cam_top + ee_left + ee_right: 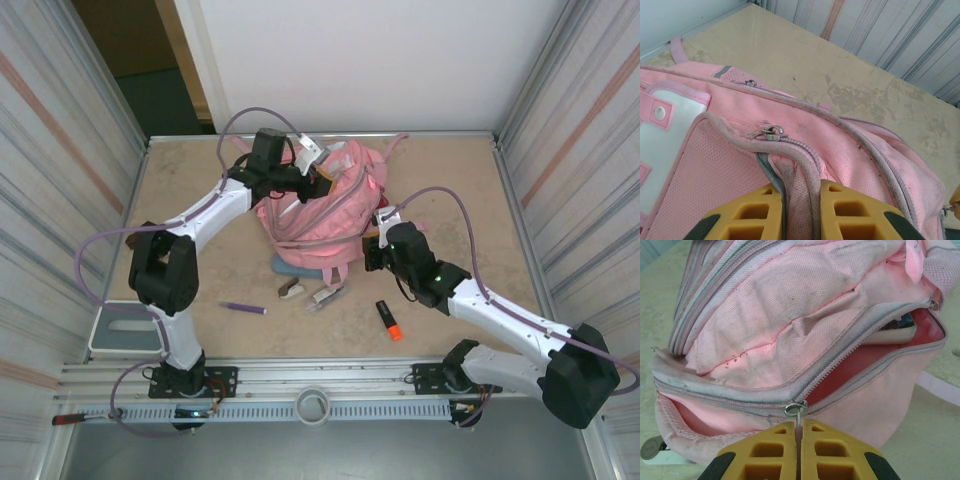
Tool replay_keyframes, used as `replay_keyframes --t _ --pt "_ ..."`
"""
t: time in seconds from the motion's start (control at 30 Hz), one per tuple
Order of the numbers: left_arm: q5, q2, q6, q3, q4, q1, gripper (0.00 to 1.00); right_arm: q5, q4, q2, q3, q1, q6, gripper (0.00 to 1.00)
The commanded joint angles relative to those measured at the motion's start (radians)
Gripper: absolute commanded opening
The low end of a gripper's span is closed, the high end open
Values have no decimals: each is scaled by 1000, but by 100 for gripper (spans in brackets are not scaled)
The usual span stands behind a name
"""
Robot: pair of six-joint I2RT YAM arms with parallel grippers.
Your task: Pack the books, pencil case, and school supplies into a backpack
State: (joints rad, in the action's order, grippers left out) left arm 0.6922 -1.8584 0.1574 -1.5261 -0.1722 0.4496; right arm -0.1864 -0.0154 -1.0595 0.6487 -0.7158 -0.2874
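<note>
The right gripper point(798, 450) has its yellow fingers pressed together on the zip pull point(796, 410), whose metal ring stands just above the fingertips. From that pull the zip runs open along the backpack point(790, 315), so the main pocket gapes. Inside are red lining and, at the far end, a flat thing with a white edge point(900, 329) and blue-green print too blurred to read; whether it is a book I cannot tell.

The left gripper point(800, 212) is nearly closed, pinching a fold of pink fabric and grey zip edging between its fingers at the bag's top. Just past them a second slider point(772, 132) sits on a curved zip, and a third point(750, 82) lies further up by a mesh panel. To the left is the white patch point(662, 150), framed in pink with a round snap stud; it looks plain.

From above, the backpack lies mid-table point(200, 200), between the two arms. The pencil case point(298, 266) lies at its near edge, partly under it. Nearer the arms, apart from the bag, lie the stapler point(290, 290) and the clip point(327, 296) side by side, the pen point(243, 308) to their left and the highlighter point(388, 320) to their right.
</note>
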Motion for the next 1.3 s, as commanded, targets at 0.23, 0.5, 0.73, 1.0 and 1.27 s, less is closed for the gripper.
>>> replay_keyframes --t 0.23,0.5,0.73,1.0,1.27 --pt "-65 27 -248 39 241 -83 0 -3 47 -42 -49 7 -52 0" --pt "12 -1 -242 26 197 -87 3 37 100 -95 -49 26 -95 0" --pt "-37 -7 -90 32 59 -67 23 142 111 -84 -8 80 -170 0" --pt "-234 175 43 220 119 -21 63 200 103 -95 33 99 -211 0" --pt "-241 292 312 414 115 109 67 240 105 -120 54 123 -223 0"
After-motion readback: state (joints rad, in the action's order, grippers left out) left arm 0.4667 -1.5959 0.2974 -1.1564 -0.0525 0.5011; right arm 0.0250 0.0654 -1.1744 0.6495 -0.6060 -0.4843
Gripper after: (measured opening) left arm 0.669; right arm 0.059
